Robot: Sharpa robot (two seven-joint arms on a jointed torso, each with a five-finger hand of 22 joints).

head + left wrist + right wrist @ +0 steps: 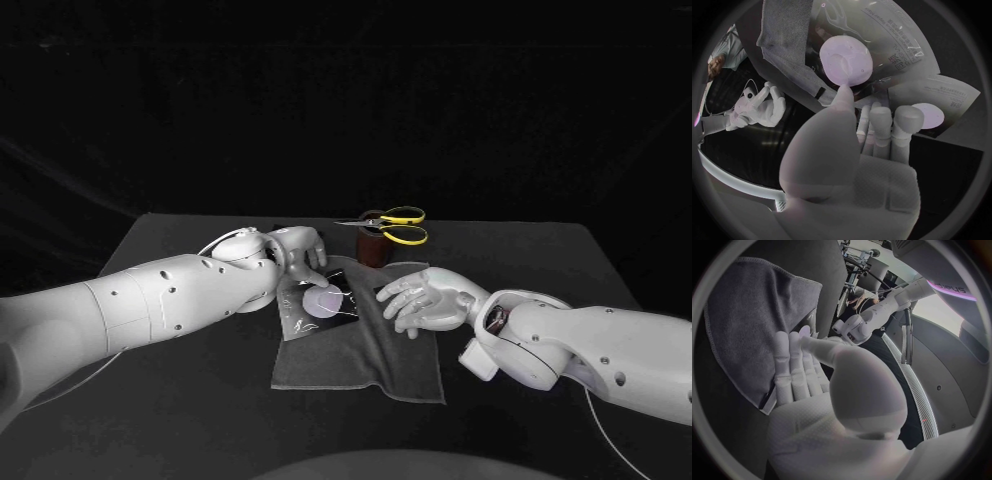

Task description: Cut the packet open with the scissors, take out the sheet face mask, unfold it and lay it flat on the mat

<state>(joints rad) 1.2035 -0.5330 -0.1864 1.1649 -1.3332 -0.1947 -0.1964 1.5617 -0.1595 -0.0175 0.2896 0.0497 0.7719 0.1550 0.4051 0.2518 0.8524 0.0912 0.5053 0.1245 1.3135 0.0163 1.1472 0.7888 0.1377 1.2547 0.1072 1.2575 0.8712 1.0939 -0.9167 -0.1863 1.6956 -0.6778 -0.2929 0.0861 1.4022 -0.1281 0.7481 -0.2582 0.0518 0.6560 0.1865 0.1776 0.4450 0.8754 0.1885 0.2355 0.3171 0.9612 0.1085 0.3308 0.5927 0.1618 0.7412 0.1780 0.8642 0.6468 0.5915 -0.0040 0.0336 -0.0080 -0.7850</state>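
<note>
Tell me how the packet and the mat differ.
The packet is glossy; the mat is dull grey cloth. The packet is smaller and lies on the mat's far left corner; the mat lies on the table. The left hand touches the packet; the right hand is held above the mat. Both are thin and flat.

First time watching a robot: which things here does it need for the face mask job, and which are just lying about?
Needed: packet; yellow-handled scissors; grey mat.
Just there: brown holder under the scissors; black table.
</note>
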